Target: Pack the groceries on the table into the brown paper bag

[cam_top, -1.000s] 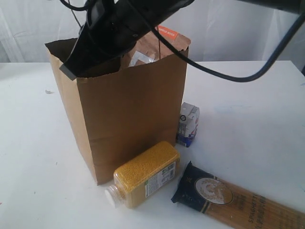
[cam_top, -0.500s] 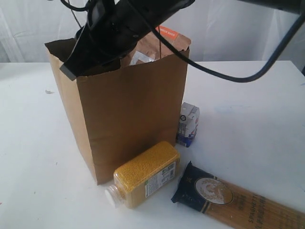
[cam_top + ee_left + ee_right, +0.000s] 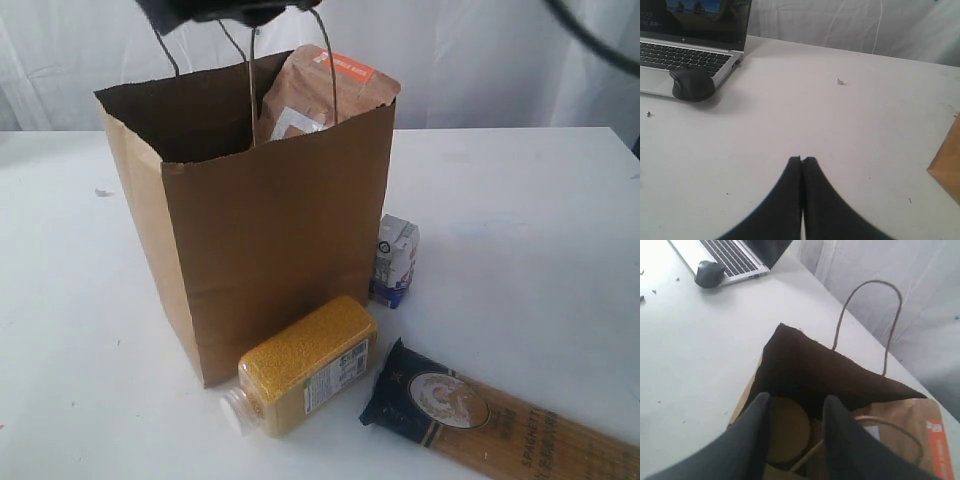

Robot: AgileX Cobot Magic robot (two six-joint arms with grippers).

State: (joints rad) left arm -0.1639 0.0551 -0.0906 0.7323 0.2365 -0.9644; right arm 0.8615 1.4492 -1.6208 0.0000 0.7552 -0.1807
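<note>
The brown paper bag (image 3: 270, 240) stands open on the white table (image 3: 520, 220). The brown pouch with the orange label (image 3: 325, 90) pokes out of its top. In the right wrist view my right gripper (image 3: 797, 402) hangs open and empty above the bag's mouth (image 3: 805, 365). Deep inside, the jar's olive-yellow lid (image 3: 787, 430) shows beside the pouch (image 3: 910, 422). The yellow-grain bottle (image 3: 305, 365), spaghetti pack (image 3: 500, 420) and white-blue carton (image 3: 396, 258) lie outside the bag. The can is hidden. My left gripper (image 3: 802, 160) is shut over bare table.
A laptop (image 3: 687, 47) and a black mouse (image 3: 692, 84) sit on the table beyond the left gripper, also seen as laptop (image 3: 735, 257) and mouse (image 3: 709, 273). A bag corner (image 3: 947, 167) edges the left wrist view. Two loop handles (image 3: 290, 70) stand above the bag.
The right arm has risen out of the bag's mouth to the top edge of the exterior view, uncovering the opening and handles. The groceries on the table have not moved.
</note>
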